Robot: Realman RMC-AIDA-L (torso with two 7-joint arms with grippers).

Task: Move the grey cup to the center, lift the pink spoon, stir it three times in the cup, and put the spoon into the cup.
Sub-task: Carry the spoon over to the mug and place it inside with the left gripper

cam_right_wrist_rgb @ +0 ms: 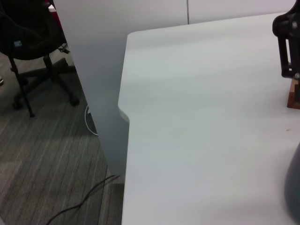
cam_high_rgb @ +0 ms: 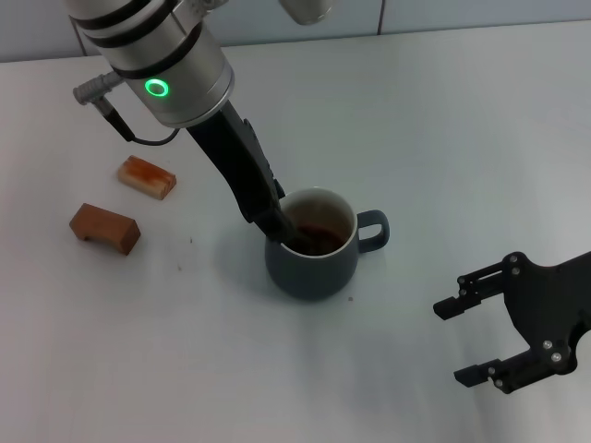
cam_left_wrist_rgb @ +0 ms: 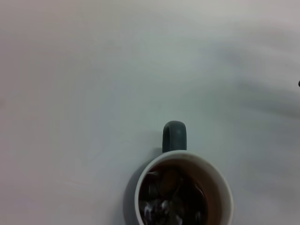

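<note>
The grey cup (cam_high_rgb: 311,266) stands upright near the middle of the white table, its handle (cam_high_rgb: 374,231) pointing toward the robot's right. Dark contents fill its white inside. My left gripper (cam_high_rgb: 288,229) reaches down over the cup's left rim, with its tip inside the cup. The left wrist view looks straight down into the cup (cam_left_wrist_rgb: 225,190), whose handle (cam_left_wrist_rgb: 174,135) points away. The pink spoon does not show in any view. My right gripper (cam_high_rgb: 458,341) hovers open and holding nothing at the near right, well clear of the cup.
Two brown blocks (cam_high_rgb: 148,176) (cam_high_rgb: 104,227) lie on the table to the left of the cup. The right wrist view shows the table's edge (cam_right_wrist_rgb: 124,140), a partition and an office chair (cam_right_wrist_rgb: 28,42) on the floor beyond.
</note>
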